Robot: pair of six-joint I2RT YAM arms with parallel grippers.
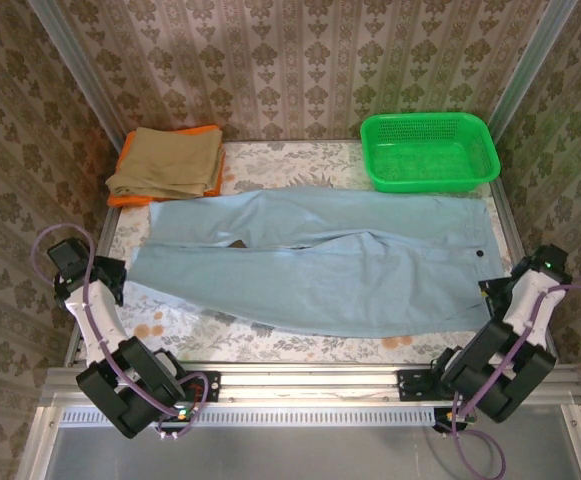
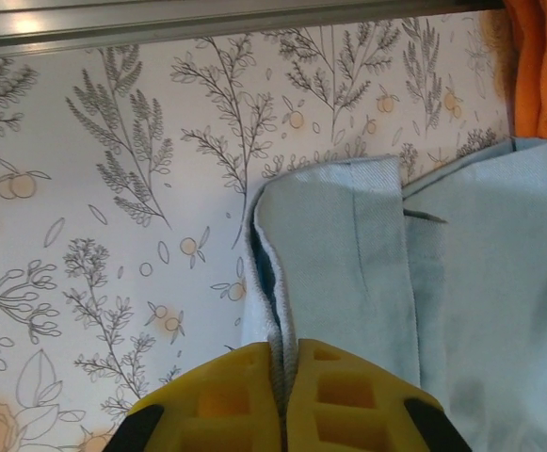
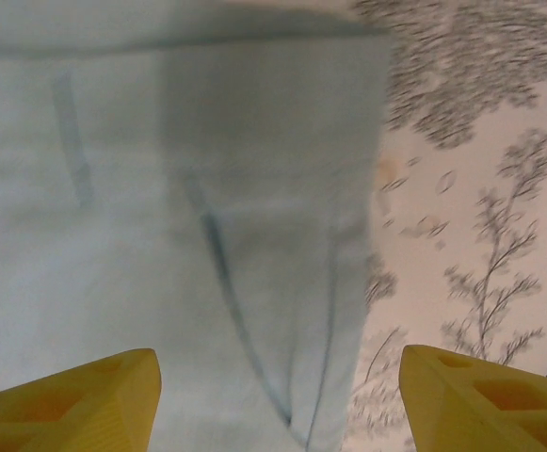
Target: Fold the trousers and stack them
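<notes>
One hem of the trousers (image 1: 320, 270), spread flat on the bench (image 1: 200, 335), sits pinched in the left gripper (image 2: 282, 381); the right gripper (image 3: 278, 395) gapes wide above the waist end, empty; first fold apparently pending, needing a right-side grasp.

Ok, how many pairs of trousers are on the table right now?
2. The light blue trousers lie spread across the middle of the table; the tan khaki trousers sit folded on the orange cloth at the far left corner. That stack may hide more.

Overhead view, wrist views close over trousers (image 1: 310, 265)
</notes>
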